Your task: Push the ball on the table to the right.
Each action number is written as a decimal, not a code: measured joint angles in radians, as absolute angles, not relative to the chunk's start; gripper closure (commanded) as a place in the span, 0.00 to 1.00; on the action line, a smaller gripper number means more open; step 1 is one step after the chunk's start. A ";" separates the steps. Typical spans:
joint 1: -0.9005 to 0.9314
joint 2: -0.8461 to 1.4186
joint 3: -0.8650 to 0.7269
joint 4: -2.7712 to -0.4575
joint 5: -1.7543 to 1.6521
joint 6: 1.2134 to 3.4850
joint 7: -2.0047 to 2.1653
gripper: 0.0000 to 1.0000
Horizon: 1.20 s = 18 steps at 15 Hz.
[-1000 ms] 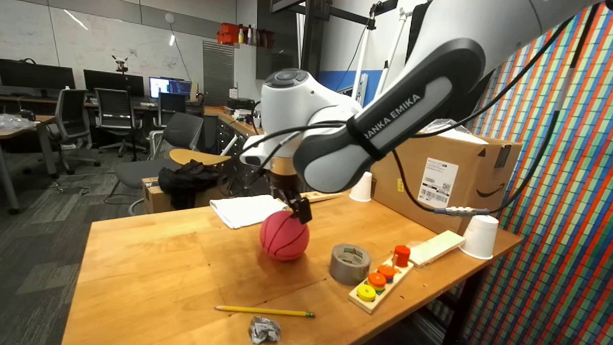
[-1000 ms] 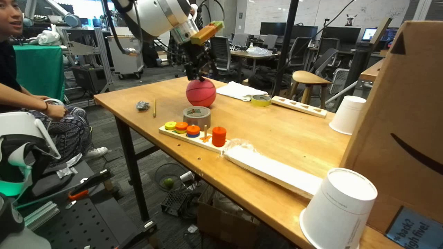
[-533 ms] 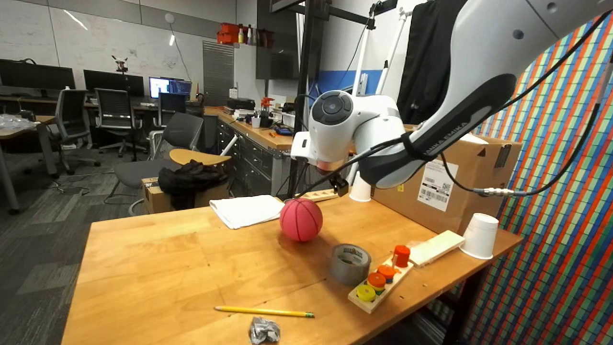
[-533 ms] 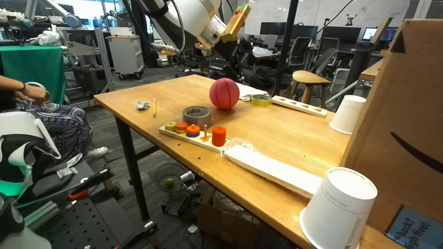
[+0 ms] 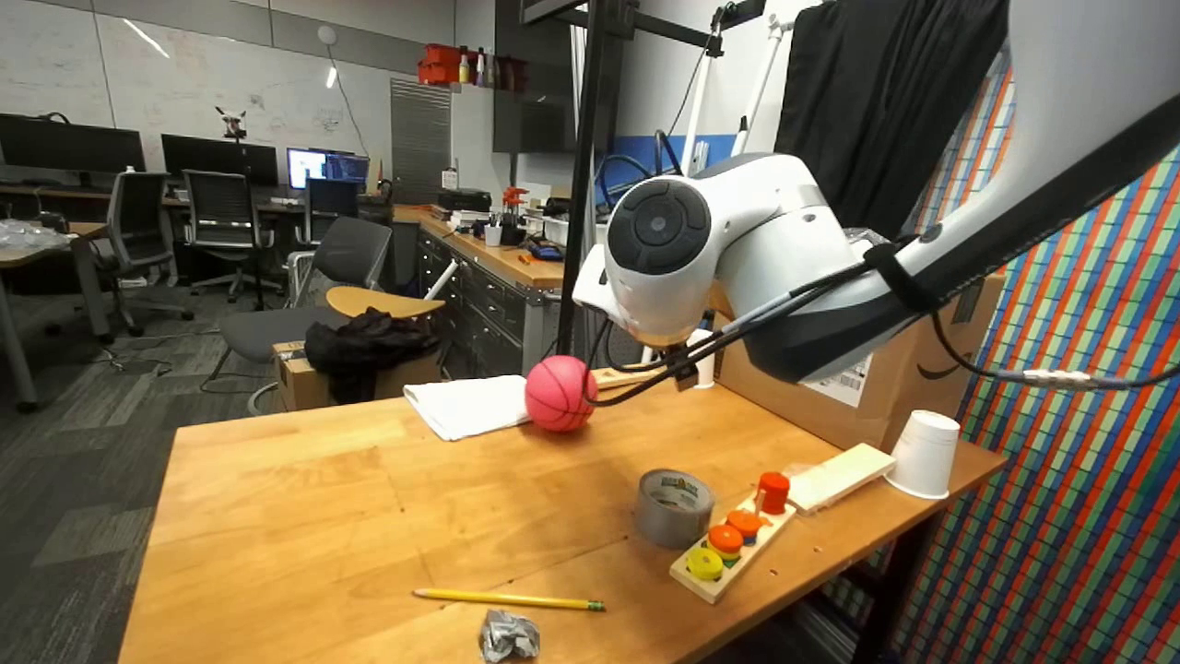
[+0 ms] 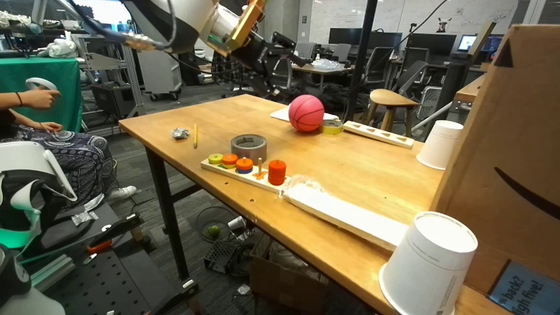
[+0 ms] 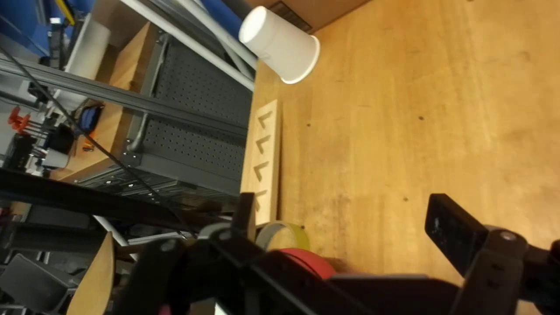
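The pinkish-red ball (image 5: 558, 394) rests near the far edge of the wooden table (image 5: 304, 516), overlapping the white cloth's right end in an exterior view. In an exterior view the ball (image 6: 306, 113) stands in front of the yellow tape roll (image 6: 331, 127); whether they touch, I cannot tell. My gripper (image 6: 286, 72) is tilted above and beside the ball, a visible gap between them there. From the wrist, the gripper (image 7: 341, 212) shows its fingers wide apart with nothing between the tips. Only the top of the ball (image 7: 312, 261) shows below, mostly hidden by the left finger's linkage.
A grooved wooden strip (image 7: 262, 162) and a white cup (image 7: 282, 46) line the far edge. The white cloth (image 5: 466, 408) lies left of the ball. Nearer are a grey tape roll (image 5: 674, 507), a peg toy (image 5: 733, 544), a pencil (image 5: 509, 599) and crumpled foil (image 5: 509, 635). A cardboard box (image 6: 494, 175) borders one end.
The ball has rolled toward the far edge, up beside the yellow tape roll. My gripper, earlier over the ball and seemingly against it, has tilted outward and now stands apart from it.
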State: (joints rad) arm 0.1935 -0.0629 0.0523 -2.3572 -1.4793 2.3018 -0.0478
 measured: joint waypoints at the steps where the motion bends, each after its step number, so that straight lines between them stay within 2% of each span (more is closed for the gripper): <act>1: 0.197 -0.098 0.076 -2.392 -1.398 2.303 -0.048 0.00; 9: 0.278 -0.285 0.157 -2.530 -0.931 2.400 -0.090 0.00; 18: 0.345 -0.248 0.225 -2.459 -0.568 2.464 -0.272 0.00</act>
